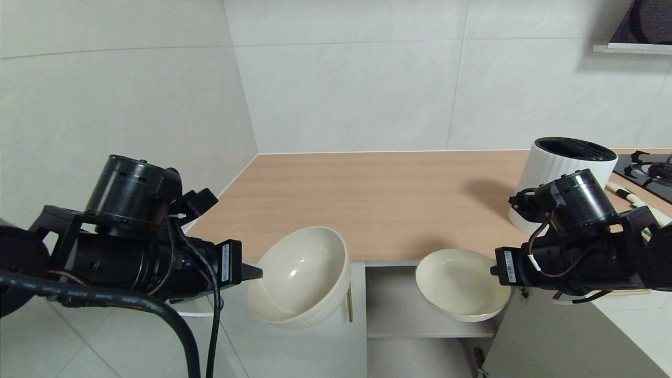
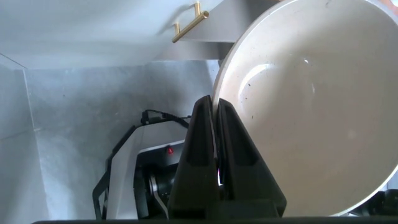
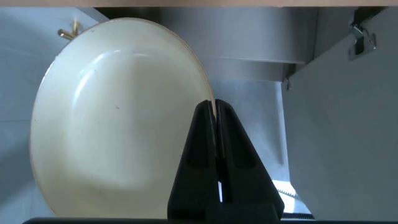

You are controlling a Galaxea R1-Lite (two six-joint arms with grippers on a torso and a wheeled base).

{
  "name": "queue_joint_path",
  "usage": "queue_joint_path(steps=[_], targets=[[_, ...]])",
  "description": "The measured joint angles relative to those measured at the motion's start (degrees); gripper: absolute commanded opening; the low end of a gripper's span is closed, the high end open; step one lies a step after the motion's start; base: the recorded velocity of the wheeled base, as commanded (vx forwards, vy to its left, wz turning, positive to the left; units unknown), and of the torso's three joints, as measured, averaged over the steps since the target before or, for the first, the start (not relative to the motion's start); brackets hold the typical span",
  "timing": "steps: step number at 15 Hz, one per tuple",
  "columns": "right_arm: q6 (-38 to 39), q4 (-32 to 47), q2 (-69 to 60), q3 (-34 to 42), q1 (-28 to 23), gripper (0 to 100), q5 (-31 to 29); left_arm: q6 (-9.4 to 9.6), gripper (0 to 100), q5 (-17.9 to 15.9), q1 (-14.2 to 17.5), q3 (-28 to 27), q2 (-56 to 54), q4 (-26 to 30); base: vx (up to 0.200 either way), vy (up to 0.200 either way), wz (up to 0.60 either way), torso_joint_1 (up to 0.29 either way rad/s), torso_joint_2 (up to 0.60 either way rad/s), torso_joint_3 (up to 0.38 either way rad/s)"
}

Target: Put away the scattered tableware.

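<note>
A deep cream bowl hangs tilted in front of the counter edge, its rim pinched by my left gripper, which is shut on it. In the left wrist view the bowl has its rim between the fingers. A shallow cream plate hangs before the open cabinet, held at its rim by my right gripper, shut on it. The right wrist view shows the plate with its edge clamped in the fingers.
An open cabinet with a shelf lies under the wooden counter; its door stands open at right. A white cylindrical container and a stove sit at the counter's right. A gold handle marks the left door.
</note>
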Motion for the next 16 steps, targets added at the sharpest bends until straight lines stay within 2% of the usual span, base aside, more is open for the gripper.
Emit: queue_joint_path(steps=[4,16], targets=[[0.0,0.0,0.8,0.0,-0.1,0,-0.2,0.06,0,0.1,0.0,0.0,0.5,0.0,0.000,0.000,0.00,-0.049,0.11,0.061],[0.0,-0.8,1.6,-0.1,-0.2,0,-0.4,0.35,0,0.1,-0.1,0.0,1.3,0.0,0.000,0.000,0.00,-0.199,0.48,0.277]])
